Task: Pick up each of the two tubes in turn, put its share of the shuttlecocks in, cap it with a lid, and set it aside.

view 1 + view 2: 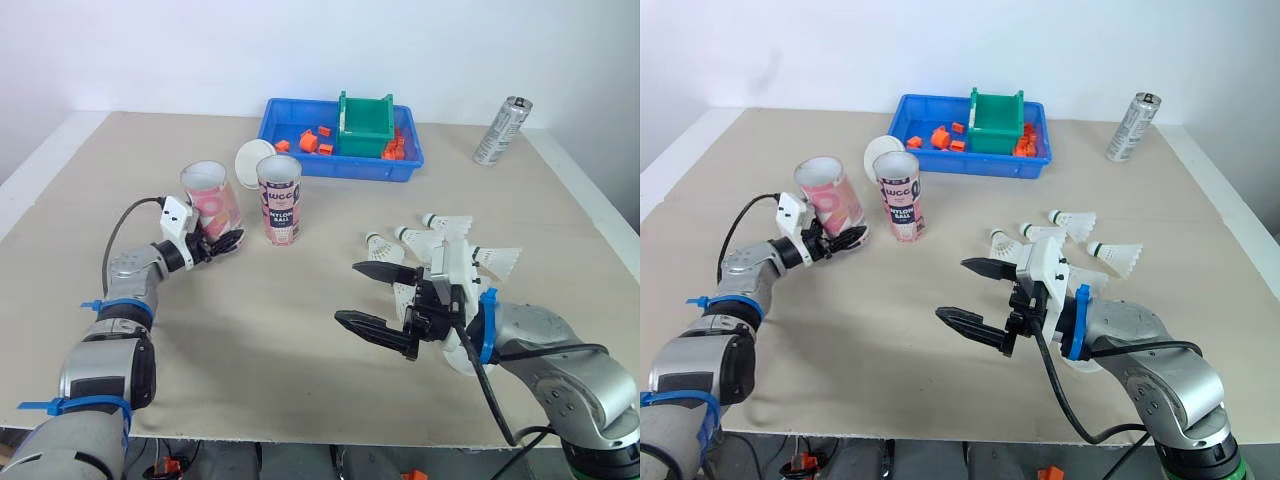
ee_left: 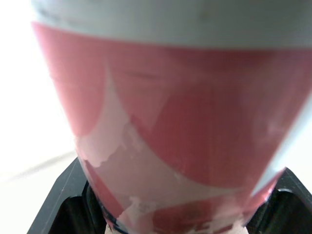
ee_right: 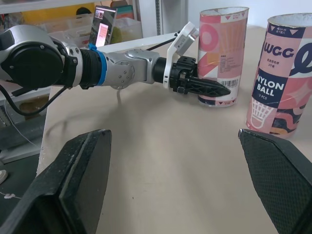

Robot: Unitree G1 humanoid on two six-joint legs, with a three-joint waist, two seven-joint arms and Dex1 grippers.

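The left claw (image 1: 222,243) clasped the pink tube (image 1: 212,195) at its base. The right claw (image 1: 346,293) gaped wide, empty, beside the shuttlecocks (image 1: 497,259). Beige desk (image 1: 290,330), white wall (image 1: 300,50).

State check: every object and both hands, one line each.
left tube: upright, uncapped, gripped at base
second tube: upright, uncapped, free
lid: off, behind the tubes
shuttlecocks: loose on table
left hand: shut on left tube
right hand: open, empty
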